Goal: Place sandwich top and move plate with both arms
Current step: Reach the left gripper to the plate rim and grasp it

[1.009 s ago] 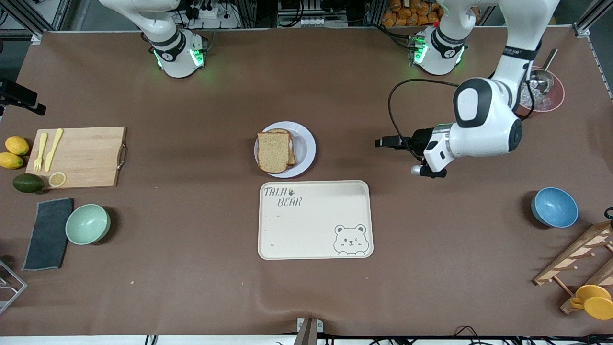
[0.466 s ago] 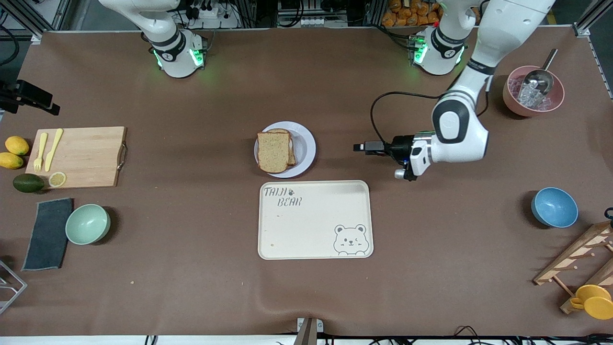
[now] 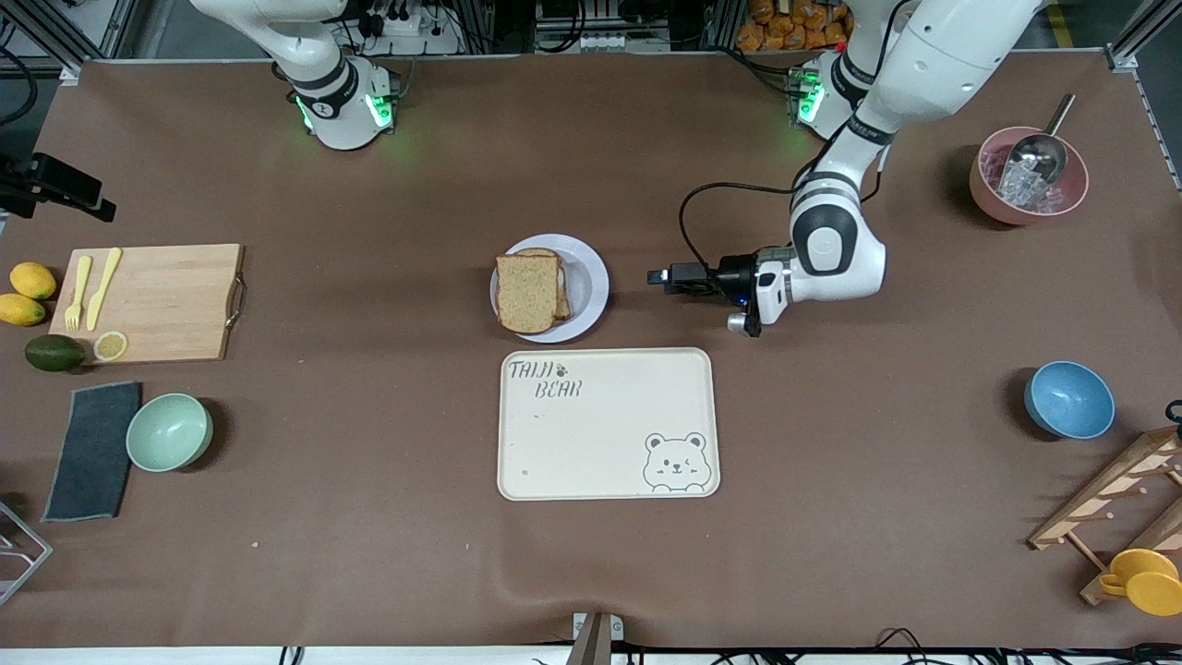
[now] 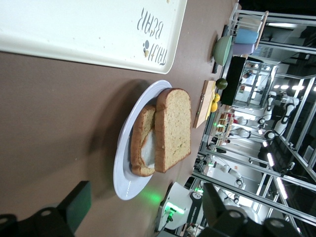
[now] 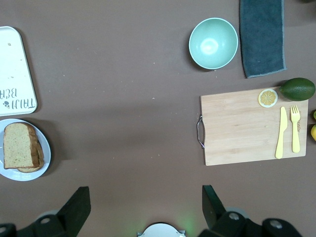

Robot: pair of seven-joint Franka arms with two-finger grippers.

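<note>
Bread slice (image 3: 526, 293) sits atop egg-bearing slice on plate (image 3: 591, 277), mid-table, farther from front cam than bear tray (image 3: 609, 434). Left gripper (image 3: 661, 277), fingers spread wide, hovers low just beside plate toward left arm's end. Right gripper (image 5: 145, 207) waits, fingers wide apart, up over its arm's base.

This is a robot lab set up like a play kitchen. 2 white robot arms (image 3: 836, 249) are bolted to a big desk (image 3: 369, 554) with a brown cover, and green lights glow on their bases (image 3: 343, 111). Metal frames (image 3: 55, 32), wires and plugs stand along the desk's edge. The left wrist view shows more robots (image 4: 276, 106) and shelves in a bright room. On the desk sit kitchen things: a wooden cutting board (image 3: 148, 303), bowls (image 3: 169, 431) and a bear tray (image 3: 608, 423).
</note>
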